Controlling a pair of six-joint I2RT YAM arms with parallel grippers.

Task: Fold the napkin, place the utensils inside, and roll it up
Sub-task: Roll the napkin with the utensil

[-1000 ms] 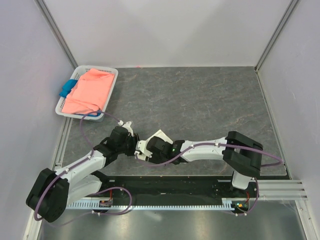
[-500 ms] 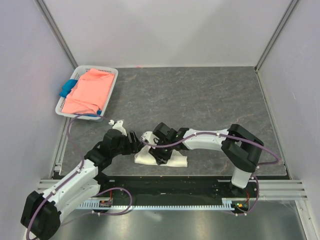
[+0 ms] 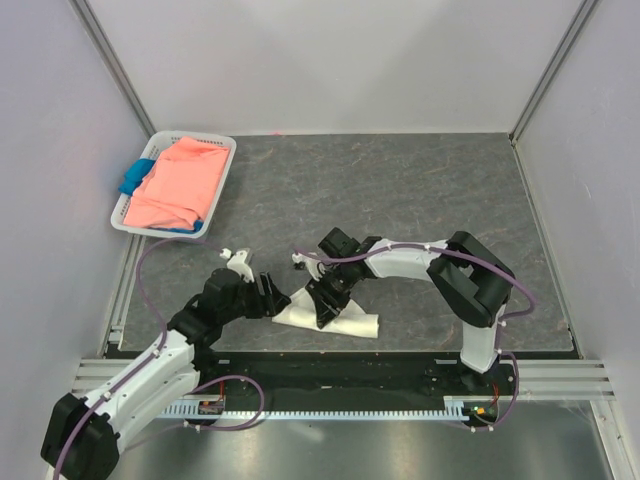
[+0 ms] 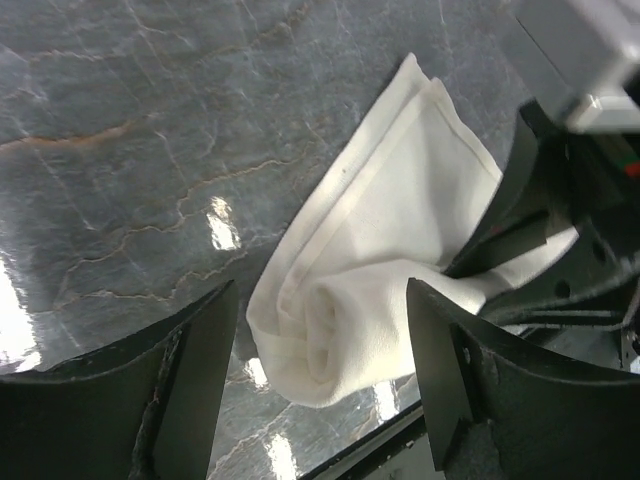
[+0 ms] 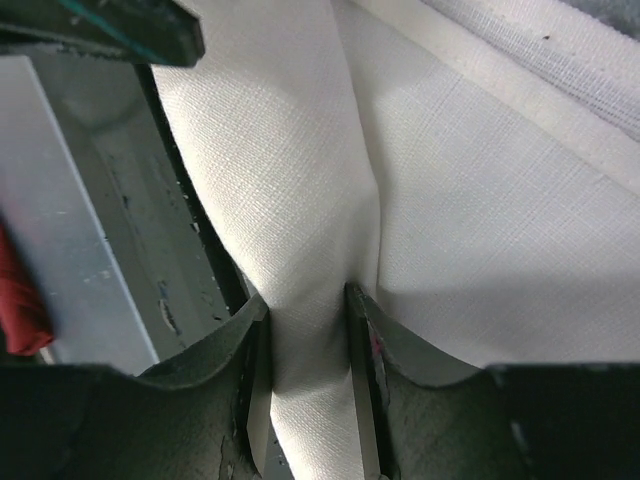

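The right end effector is clenched on a pinch of the napkin, which lies part-rolled on the desk directly beneath it. The left end effector is released, straddling the rolled end. Best to keep the cloth evenly taut, with the left steadying that end. No spoon shows. The near desk edge is close behind both; open room lies ahead.

Salmon-pink cloth over blue cloth (in white basket)
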